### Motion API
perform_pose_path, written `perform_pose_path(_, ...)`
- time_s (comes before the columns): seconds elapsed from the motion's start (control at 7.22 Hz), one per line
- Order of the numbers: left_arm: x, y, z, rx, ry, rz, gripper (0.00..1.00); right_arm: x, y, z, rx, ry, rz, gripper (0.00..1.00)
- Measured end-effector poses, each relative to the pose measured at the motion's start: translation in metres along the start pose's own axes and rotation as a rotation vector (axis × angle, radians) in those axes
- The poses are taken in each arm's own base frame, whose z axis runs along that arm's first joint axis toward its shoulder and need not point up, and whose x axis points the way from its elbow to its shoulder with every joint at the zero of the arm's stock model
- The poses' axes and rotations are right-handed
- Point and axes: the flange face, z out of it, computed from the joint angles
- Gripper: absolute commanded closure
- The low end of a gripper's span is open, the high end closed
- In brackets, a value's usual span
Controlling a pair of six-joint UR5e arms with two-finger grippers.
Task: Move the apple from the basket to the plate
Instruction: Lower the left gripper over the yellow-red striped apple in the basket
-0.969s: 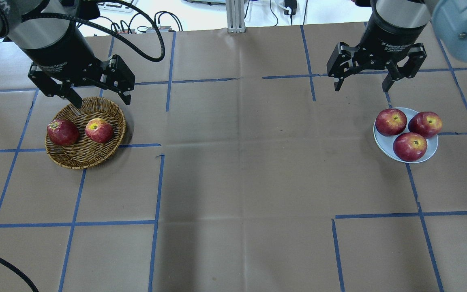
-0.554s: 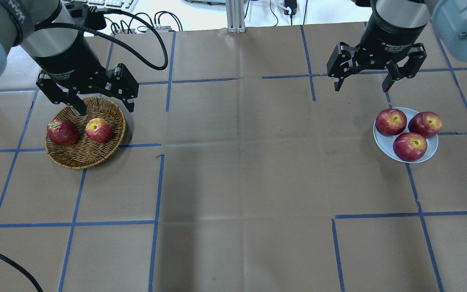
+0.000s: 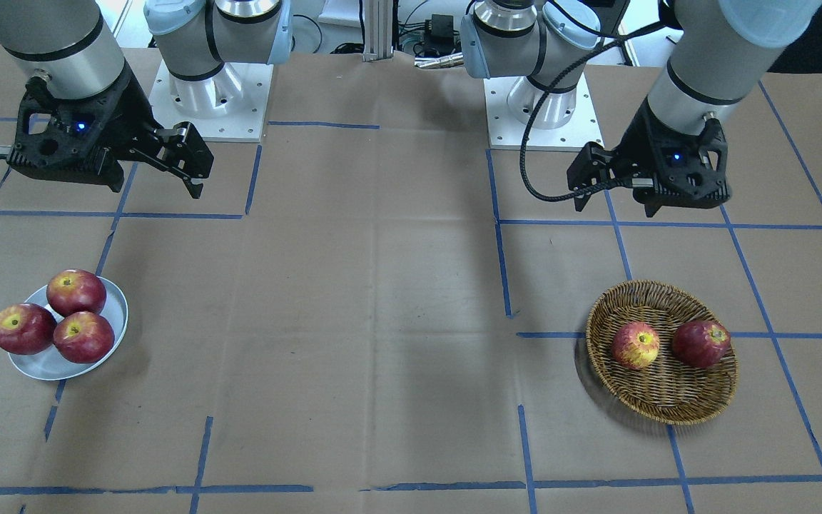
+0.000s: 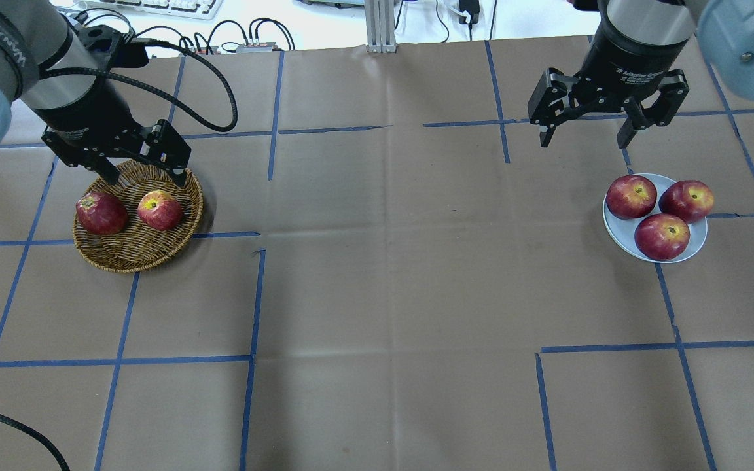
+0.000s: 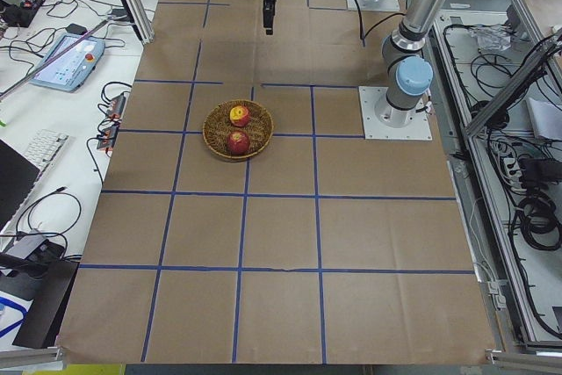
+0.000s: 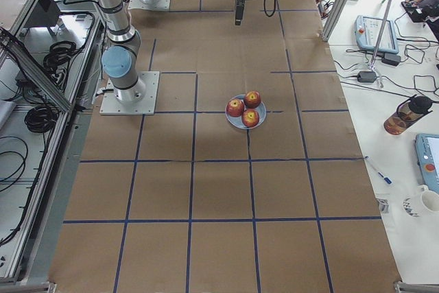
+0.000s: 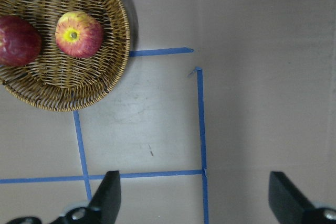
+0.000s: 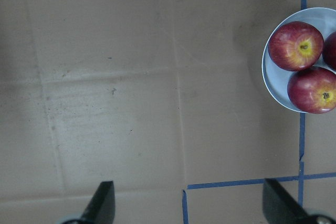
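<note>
The apple (image 4: 160, 209), light red with a yellow top, lies in the wicker basket (image 4: 135, 258) at the table's left, next to a dark red apple (image 4: 101, 212). It also shows in the front view (image 3: 636, 345) and the left wrist view (image 7: 79, 34). My left gripper (image 4: 148, 178) is open and empty, and hangs over the basket's back rim, above the apple and apart from it. The plate (image 4: 619, 232) at the right holds three red apples. My right gripper (image 4: 583, 142) is open and empty, behind the plate and raised.
Blue tape lines (image 4: 252, 294) grid the brown paper tabletop. The left arm's black cable (image 4: 220, 98) loops behind the basket. The arm bases (image 3: 204, 100) stand at the table's front edge.
My left gripper has shifted left and sunk lower toward the basket's back rim, still open. The right arm, the apples and the plate have not moved.
</note>
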Motion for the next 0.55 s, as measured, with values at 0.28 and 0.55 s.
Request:
perform_pose_path(0.28,-0.039,-0.017,0.044,0.051,-0.013,0.023,0.01,0.000,0.000,0.000,0.000,0.000,0.000,0.00)
perform_pose_path(0.55,-0.067,-0.037,0.092,0.078,-0.021,0.024,0.01,0.000,0.000,0.000,0.000,0.000,0.000,0.00)
